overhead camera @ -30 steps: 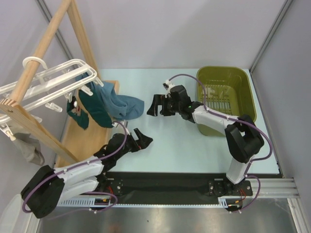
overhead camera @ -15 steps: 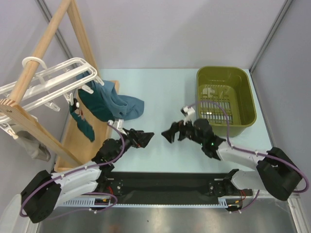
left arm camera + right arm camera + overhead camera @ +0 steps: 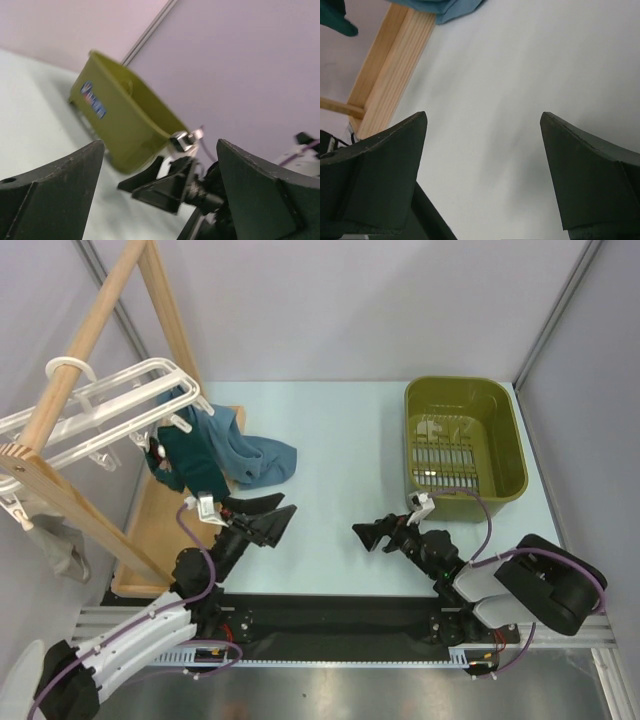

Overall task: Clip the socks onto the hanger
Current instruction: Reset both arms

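The white hanger [image 3: 110, 410] hangs on the wooden A-frame rack at the far left. A dark teal sock [image 3: 182, 458] hangs from it, and a steel-blue sock [image 3: 258, 458] beside it drapes down onto the table. A grey sock [image 3: 58, 545] dangles at the far left. My left gripper [image 3: 278, 512] is open and empty, high over the table in front of the rack. My right gripper [image 3: 362, 536] is open and empty, facing it across a gap. The right wrist view shows the open right gripper [image 3: 482, 120] over bare table, with the blue sock [image 3: 445, 7] and teal sock [image 3: 332, 20] at the top edge.
An olive-green basket [image 3: 500, 430] stands at the back right and also shows in the left wrist view [image 3: 120, 125]. The rack's wooden base [image 3: 165, 515] lies along the left side and shows in the right wrist view [image 3: 390, 70]. The left wrist view, between the open left gripper's [image 3: 159, 150] fingers, shows the right gripper [image 3: 165, 185].
The right arm has pulled back toward the near edge. The right gripper moved from the table's middle down toward its base. The left gripper rose. Both stayed open.
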You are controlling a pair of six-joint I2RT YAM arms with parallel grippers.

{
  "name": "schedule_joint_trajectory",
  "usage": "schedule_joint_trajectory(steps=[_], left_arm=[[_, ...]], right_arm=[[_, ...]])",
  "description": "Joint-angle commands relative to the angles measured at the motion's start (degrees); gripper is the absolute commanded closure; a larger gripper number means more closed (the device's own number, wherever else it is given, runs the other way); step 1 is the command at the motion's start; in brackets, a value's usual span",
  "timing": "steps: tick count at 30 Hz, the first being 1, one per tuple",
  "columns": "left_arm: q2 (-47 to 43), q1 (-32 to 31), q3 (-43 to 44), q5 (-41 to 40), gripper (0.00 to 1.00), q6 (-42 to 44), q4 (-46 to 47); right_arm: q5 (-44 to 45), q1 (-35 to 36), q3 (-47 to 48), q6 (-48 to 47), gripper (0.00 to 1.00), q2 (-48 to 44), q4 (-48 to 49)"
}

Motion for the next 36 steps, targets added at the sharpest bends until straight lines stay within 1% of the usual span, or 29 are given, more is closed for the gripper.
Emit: schedule_joint_trajectory(steps=[1, 2, 3, 5, 7, 10, 12, 13, 14, 16, 17, 18, 20, 21, 23, 24, 26, 27, 29, 30, 31, 33, 34, 36], left_arm=[[-4.78, -0.19, -15.16, 0.52, 0.01, -1.81, -1.71], [-5.22, -0.27, -14.98, 1.05, 0.01, -1.98, -1.72], [-4.96, -0.19, -15.16, 1.4, 0.01, -2.16, -1.28], [-3.91, -0.19, -15.07, 1.41, 0.01, -3.29, -0.41], [-2.15, -0.27, -15.07, 2.89, 0.0, -3.74, 1.0], [-1.27, -0.19, -15.07, 3.08, 0.0, -3.92, 1.44], [-1.71, -0.27, -15.16, 2.82, 0.0, -4.09, 0.92], [-1.97, -0.19, -15.16, 2.73, 0.0, -4.09, 0.83], [-2.23, -0.19, -15.07, 2.73, 0.0, -4.09, 0.83], [-2.5, -0.19, -15.16, 2.64, 0.01, -4.09, 0.74], [-2.67, -0.27, -15.24, 2.64, 0.01, -4.35, 0.74], [-2.68, -0.27, -15.25, 2.55, 0.0, -4.44, 0.74], [-2.33, -0.27, -15.24, 2.46, 0.0, -4.62, 0.83], [-2.15, -0.27, -15.07, 2.46, 0.0, -4.71, 0.92], [-1.8, -0.19, -15.16, 2.46, 0.0, -4.71, 1.0], [-1.62, -0.19, -15.16, 2.37, 0.0, -4.71, 1.0], [-1.45, -0.19, -15.16, 2.2, 0.0, -4.71, 0.92], [-1.27, -0.19, -15.07, 2.2, 0.01, -4.71, 0.92], [-1.18, -0.19, -15.16, 2.11, 0.0, -4.8, 0.92], [-1.09, -0.19, -15.16, 2.02, 0.0, -4.8, 0.92], [-1.09, -0.19, -15.07, 2.02, 0.0, -4.97, 0.92], [-1.09, -0.19, -15.07, 2.02, 0.0, -5.15, 0.74], [-1.27, -0.27, -15.07, 2.02, 0.0, -5.32, 0.65], [-1.36, -0.27, -15.16, 2.02, 0.0, -5.5, 0.48]], right_arm=[[7.11, -0.65, -9.8, 6.36, 0.0, 1.69, 22.3], [6.93, -1.26, -10.51, 8.2, 0.0, 1.43, 22.39], [3.36, -1.61, -10.43, 8.13, 0.0, 0.21, 21.35], [-0.17, -1.27, -10.43, 7.26, 0.0, -1.2, 21.77], [-2.02, -0.13, -10.43, 5.42, 0.0, -3.92, 21.34], [-4.31, -0.12, -10.43, 4.09, 0.0, -8.05, 20.63], [-7.12, -0.12, -10.52, 4.18, 0.0, -11.91, 19.5], [-7.22, -0.12, -10.43, 4.79, 0.0, -11.93, 18.45], [-6.87, -0.04, -10.43, 5.4, 0.0, -15.07, 16.87], [-5.99, -0.04, -10.43, 5.24, 0.0, -19.21, 10.29], [-5.2, 0.23, -10.52, 5.15, 0.0, -23.75, 7.56], [-4.41, 0.23, -10.43, 5.15, 0.0, -26.23, 1.53], [-1.95, 0.32, -10.43, 4.36, 0.0, -31.77, -4.3], [-0.47, 0.32, -10.43, 4.09, 0.0, -37.1, -10.07], [0.95, 0.32, -10.52, 4.18, 0.0, -42.84, -15.46], [1.74, 0.32, -10.52, 4.27, 0.0, -47.57, -20.36], [3.68, 0.32, -10.35, 4.53, 0.0, -51.12, -24.35], [3.68, 0.32, -10.17, 4.62, 0.0, -52.18, -26.72], [3.85, 0.32, -10.08, 5.31, 0.0, -50.79, -27.18], [4.64, 0.23, -10.08, 8.11, 0.0, -49.48, -27.01], [3.86, 0.05, -10.17, 8.83, 0.0, -45.81, -26.57], [2.11, -0.12, -10.43, 9.71, 0.0, -42.01, -23.15], [2.27, -0.04, -10.43, 10.41, 0.0, -38.69, -22.44], [4.98, 0.66, -10.52, 10.86, 0.0, -37.69, -22.34]])
